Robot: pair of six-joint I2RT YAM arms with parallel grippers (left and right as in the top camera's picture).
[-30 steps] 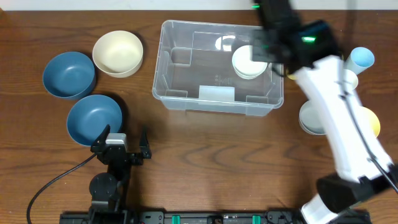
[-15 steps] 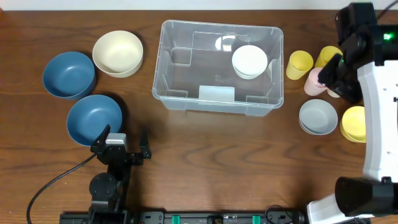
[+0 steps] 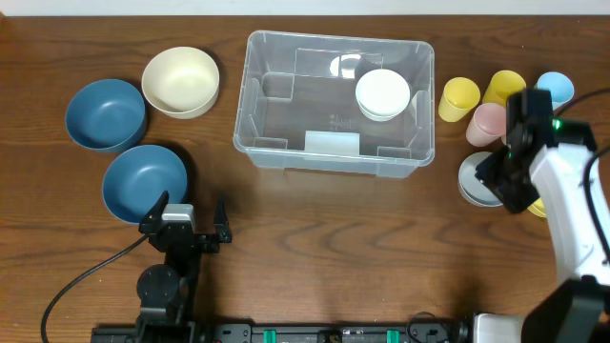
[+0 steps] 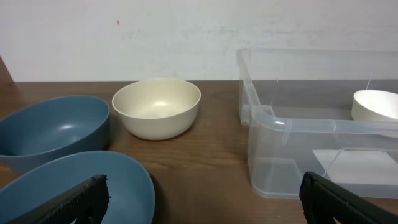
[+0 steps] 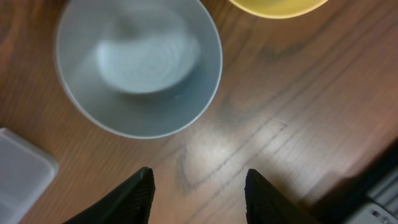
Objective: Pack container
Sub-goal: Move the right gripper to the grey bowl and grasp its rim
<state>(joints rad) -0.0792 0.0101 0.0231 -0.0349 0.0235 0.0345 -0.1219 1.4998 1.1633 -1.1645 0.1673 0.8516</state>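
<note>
Wooden table (image 3: 315, 224): right gripper (image 5: 199, 180) points down beside the grey bowl (image 5: 140, 68), jaws apart; left gripper (image 3: 189, 211) lies low, jaws wide.

A cream bowl (image 3: 180, 82) is set beside a blue bowl (image 3: 106, 113); a grey bowl (image 3: 469, 179) is placed near a pink cup (image 3: 488, 122).

Black two-finger left gripper (image 3: 186, 221) low at near edge, pointing forward, jaws spread wide. White right arm (image 3: 572, 210) bent inward; black right gripper (image 5: 200, 190) facing down, jaws partly apart, gripping nothing.
</note>
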